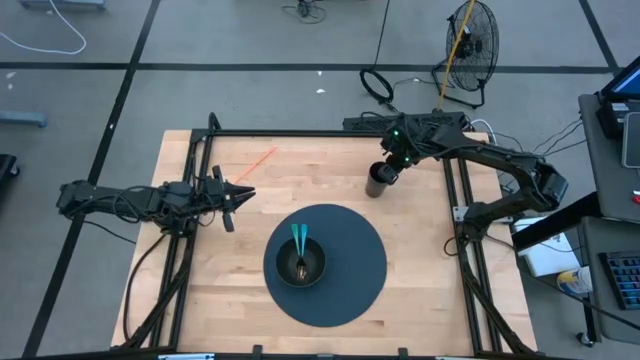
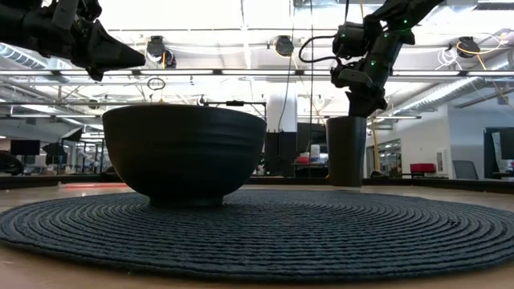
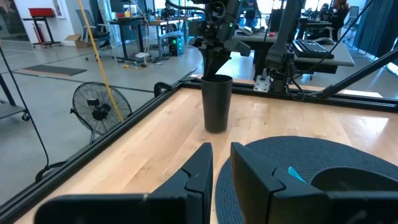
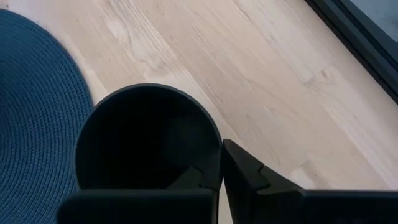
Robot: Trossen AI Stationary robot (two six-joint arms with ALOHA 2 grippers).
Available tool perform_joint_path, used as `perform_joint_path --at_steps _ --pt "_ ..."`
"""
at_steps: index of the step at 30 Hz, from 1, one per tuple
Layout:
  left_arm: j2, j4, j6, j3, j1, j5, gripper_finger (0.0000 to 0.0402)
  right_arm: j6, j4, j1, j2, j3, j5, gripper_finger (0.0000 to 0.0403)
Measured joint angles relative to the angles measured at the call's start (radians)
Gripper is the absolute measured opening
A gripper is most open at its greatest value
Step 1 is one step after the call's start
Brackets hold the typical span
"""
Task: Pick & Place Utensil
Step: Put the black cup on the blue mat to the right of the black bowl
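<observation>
**Cup pinched at the rim, utensil waiting in the bowl**

Mat (image 2: 265,233) lies nearest, the bowl (image 1: 300,266) on it holding a teal-handled utensil (image 1: 298,240). Beyond the mat, the right gripper (image 1: 386,172) is clamped on the cup (image 1: 377,181) rim, one finger inside. Left gripper (image 1: 240,195) hangs beside the mat, nearly closed, empty. I'd say the cup gets carried nearer next, kept upright

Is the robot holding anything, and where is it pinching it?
Yes: the right gripper pinches the black cup by its rim. The left gripper holds nothing.
</observation>
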State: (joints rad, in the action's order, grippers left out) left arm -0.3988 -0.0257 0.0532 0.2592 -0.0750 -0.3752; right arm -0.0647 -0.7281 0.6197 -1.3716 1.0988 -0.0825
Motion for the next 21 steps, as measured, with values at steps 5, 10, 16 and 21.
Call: perform_joint_path --at_steps 5,10,16,21 --pt "0.0 0.0 -0.002 0.0 0.0 0.0 0.0062 -0.006 -0.027 0.0 0.051 0.0 -0.001 0.0001" --pt "0.0 0.0 -0.006 0.0 0.0 -0.011 0.0062 -0.032 -0.035 -0.01 0.13 0.001 -0.04 0.0001" --pt "0.0 0.0 -0.006 0.0 0.0 -0.019 0.0062 -0.068 -0.057 -0.087 0.202 0.001 -0.054 0.0001" --pt "0.0 -0.002 -0.004 0.0 0.0 -0.019 0.0062 -0.109 -0.062 -0.171 0.235 0.001 -0.053 0.0"
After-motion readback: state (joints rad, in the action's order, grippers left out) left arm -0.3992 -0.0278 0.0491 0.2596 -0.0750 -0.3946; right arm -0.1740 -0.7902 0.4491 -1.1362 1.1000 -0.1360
